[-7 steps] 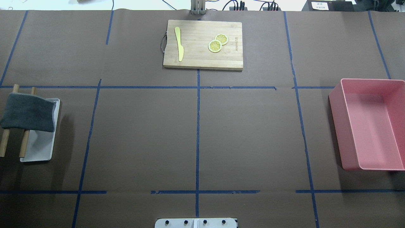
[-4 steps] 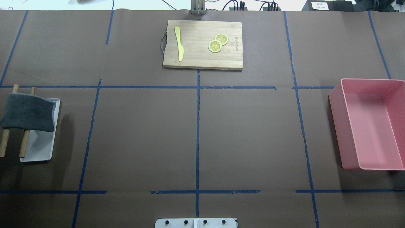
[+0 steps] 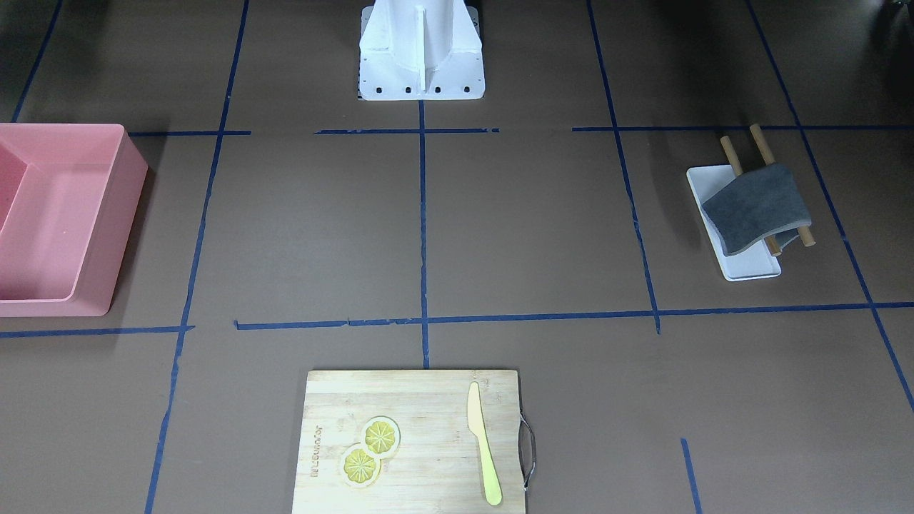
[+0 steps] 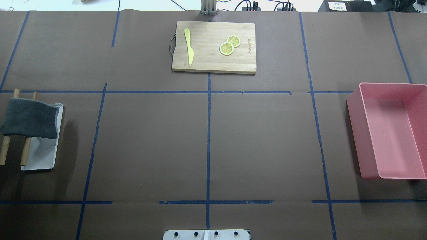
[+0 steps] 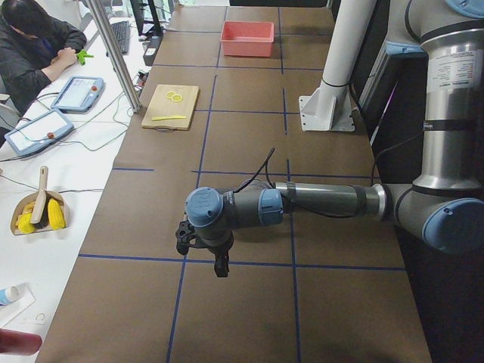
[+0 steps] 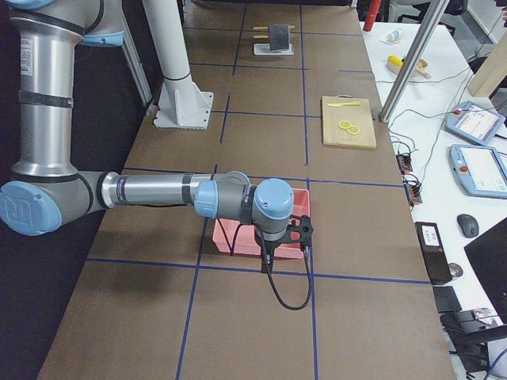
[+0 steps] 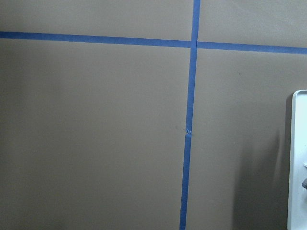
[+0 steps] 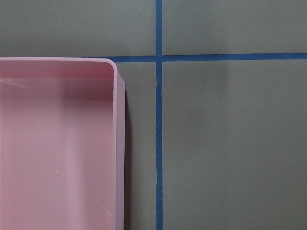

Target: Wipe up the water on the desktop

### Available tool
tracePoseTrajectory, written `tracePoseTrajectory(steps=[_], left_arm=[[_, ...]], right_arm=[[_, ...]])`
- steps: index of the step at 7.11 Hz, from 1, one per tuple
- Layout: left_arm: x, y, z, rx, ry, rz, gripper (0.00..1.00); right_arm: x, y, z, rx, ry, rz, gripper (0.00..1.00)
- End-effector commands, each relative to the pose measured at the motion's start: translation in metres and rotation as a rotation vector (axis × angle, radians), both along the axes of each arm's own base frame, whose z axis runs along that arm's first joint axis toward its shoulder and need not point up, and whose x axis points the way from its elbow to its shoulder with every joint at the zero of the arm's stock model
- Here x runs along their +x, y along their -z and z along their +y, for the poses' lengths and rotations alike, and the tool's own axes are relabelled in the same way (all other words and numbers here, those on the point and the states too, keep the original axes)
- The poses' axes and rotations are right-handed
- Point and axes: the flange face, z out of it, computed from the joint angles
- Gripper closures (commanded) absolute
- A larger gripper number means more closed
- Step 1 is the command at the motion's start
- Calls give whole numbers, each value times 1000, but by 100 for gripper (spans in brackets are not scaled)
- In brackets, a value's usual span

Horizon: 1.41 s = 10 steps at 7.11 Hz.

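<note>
The desktop [image 4: 150, 143] is a flat brown surface crossed by dark-blue tape lines; no water shows on it in any view. A dark grey cloth [image 4: 30, 118] hangs over two wooden rods above a small white tray [image 4: 41, 156] at the left edge. My left gripper [image 5: 200, 255] hangs over the desktop near that end, seen only from the side, so I cannot tell its state. My right gripper [image 6: 285, 245] hovers at the pink bin's corner, its state also unclear. Neither gripper appears in the overhead, front or wrist views.
A pink bin [image 4: 353, 133] stands at the right edge, its corner filling the right wrist view [image 8: 57, 158]. A bamboo cutting board [image 4: 213, 60] with a yellow knife [image 4: 189, 46] and two lemon slices [image 4: 229, 45] lies at the far middle. A person sits beyond the far edge.
</note>
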Motion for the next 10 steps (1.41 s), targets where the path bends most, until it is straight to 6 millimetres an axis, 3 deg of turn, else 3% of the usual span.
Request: tracePoseTrajectory(steps=[1,2,4,6,8,10], left_arm=[[0,1,-1,2,0,0,0],[0,4,-2,8,0,0,0],[0,62,-6,118,6,-9,0],[13,98,-11,127,47,-8,0],[46,105,-16,140,60,108,0],[81,105,0,110,111,170,0]], right_arm=[[0,2,-2,3,-1,0,0],[0,3,-3,7,0,2,0],[0,4,-3,9,0,0,0],[1,24,-18,56,-2,0,0],[0,20,-12,41,-4,-12,0],[0,27,-16,60,-3,-8,0]])
